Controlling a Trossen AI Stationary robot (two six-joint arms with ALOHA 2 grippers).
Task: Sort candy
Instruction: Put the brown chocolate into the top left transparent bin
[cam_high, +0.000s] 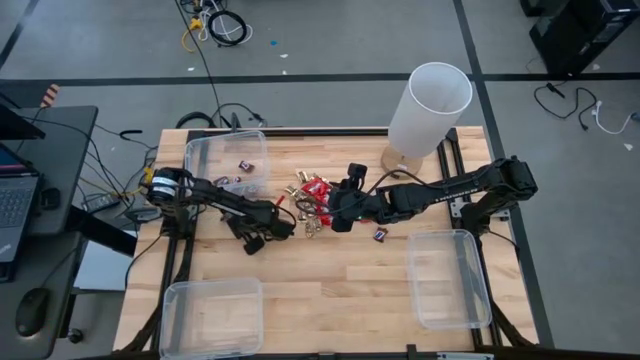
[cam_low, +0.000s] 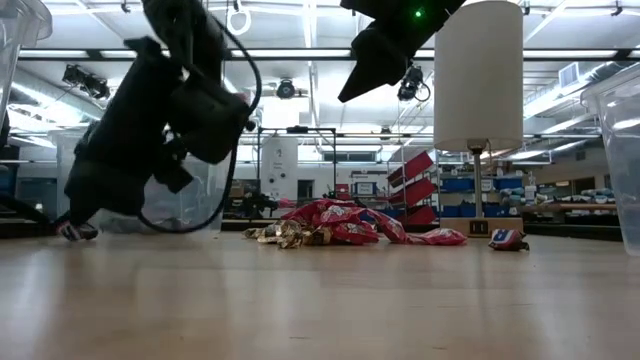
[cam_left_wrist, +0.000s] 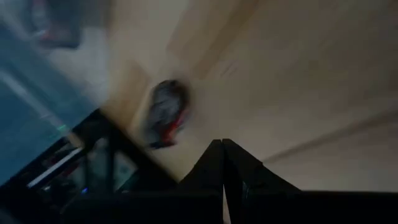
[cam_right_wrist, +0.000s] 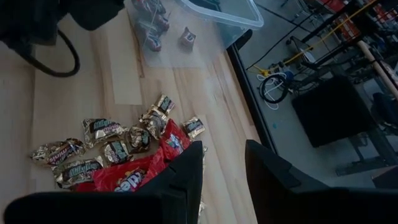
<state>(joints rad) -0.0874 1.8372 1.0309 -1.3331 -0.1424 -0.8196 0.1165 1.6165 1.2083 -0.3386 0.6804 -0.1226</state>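
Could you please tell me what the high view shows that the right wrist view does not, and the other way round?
Only the high view shows the two empty clear bins, the white lamp, a stray dark bar and the left gripper, shut above the table. Only the right wrist view shows wrapper lettering on the candy. Both show the candy pile, the bin holding a few pieces and the right gripper, open over the pile.

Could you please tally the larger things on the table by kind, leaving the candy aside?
Clear plastic bins: 3
Robot arms: 2
White cylinder on a wooden base: 1
Total: 6
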